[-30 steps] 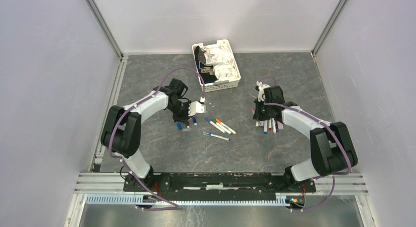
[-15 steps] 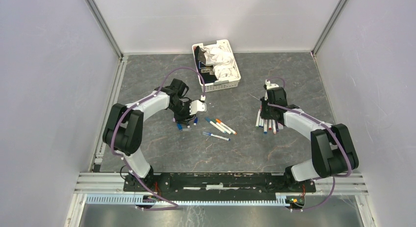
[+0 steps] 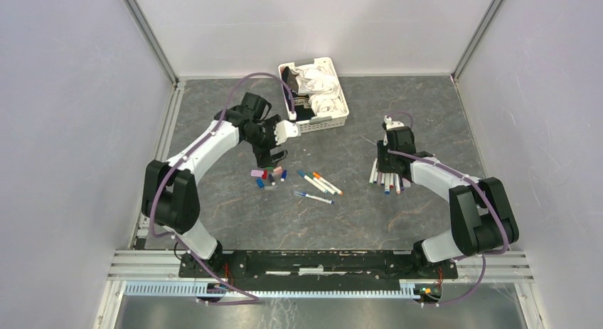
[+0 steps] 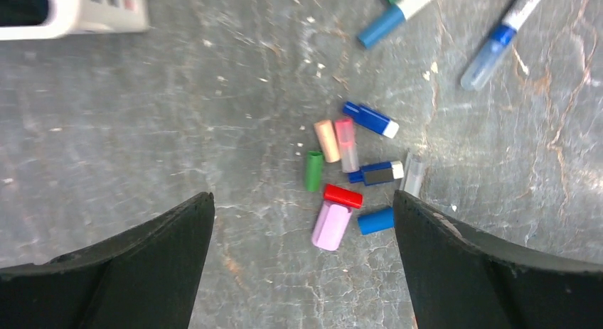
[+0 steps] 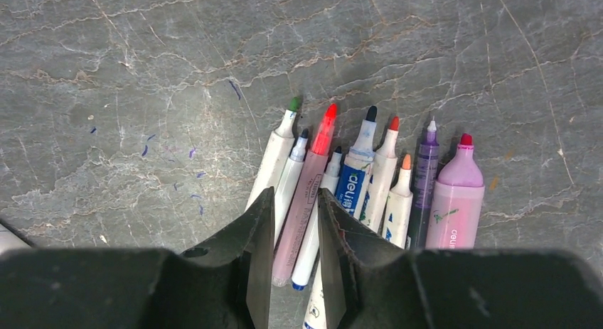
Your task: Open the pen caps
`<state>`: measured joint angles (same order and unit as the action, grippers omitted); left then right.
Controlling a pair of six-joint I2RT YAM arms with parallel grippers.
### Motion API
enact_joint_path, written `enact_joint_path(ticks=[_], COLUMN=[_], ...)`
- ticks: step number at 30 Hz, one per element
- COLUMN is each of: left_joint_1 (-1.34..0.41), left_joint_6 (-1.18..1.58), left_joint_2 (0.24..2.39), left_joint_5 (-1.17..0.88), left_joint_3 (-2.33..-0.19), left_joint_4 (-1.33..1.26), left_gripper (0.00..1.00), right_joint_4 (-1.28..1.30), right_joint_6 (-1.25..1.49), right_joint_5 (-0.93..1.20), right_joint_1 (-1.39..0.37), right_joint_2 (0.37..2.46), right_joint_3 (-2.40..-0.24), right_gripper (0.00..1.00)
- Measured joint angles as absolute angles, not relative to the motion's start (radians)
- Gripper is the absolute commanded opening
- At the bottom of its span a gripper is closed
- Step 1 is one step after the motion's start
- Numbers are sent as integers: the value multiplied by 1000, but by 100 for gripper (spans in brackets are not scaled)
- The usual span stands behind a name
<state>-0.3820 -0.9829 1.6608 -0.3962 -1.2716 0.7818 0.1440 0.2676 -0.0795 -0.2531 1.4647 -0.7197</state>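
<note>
Grey marbled tabletop (image 3: 398, 222) enclosed by pale walls, seen from above and from both wrists.

Left gripper (image 3: 274, 155) hangs over the left-centre of the surface. In the wrist view its jaws (image 4: 302, 272) stand wide apart and hold nothing.

Pen caps (image 4: 348, 180) lie in a loose cluster on the tabletop directly below that gripper. They are short pieces in blue, pink, red, green and pale orange, several touching one another. The overhead view shows the same cluster (image 3: 268, 177) just nearer the arm bases than the left fingers.

Right gripper (image 3: 387, 157) sits over a row of uncapped pens (image 5: 370, 173). These lie side by side with their coloured tips pointing away from the wrist camera. The jaws (image 5: 291, 258) show only a narrow gap with barrels visible in it; whether they clamp one cannot be told.

Four further pens (image 3: 320, 183) lie between the two groups, apart from both.

White slotted basket (image 3: 327, 122) stands at the far side, holding crumpled white material.
</note>
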Motion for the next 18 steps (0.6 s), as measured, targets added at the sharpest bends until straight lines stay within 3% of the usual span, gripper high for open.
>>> enact_joint_path(ticks=[8, 18], left_joint_1=[-370, -283], left_joint_6=[-862, -710], left_joint_2=[1593, 1544], left_joint_5=[-338, -247], left_joint_3=[-1378, -1434], left_joint_4=[824, 813], left_gripper=[100, 100], right_joint_4=[142, 110], right_joint_6=[248, 114], right_joint_5=[-57, 76], right_joint_1=[-284, -588], right_joint_2=[1417, 1569], right_joint_3=[-720, -907], right_gripper=[36, 31])
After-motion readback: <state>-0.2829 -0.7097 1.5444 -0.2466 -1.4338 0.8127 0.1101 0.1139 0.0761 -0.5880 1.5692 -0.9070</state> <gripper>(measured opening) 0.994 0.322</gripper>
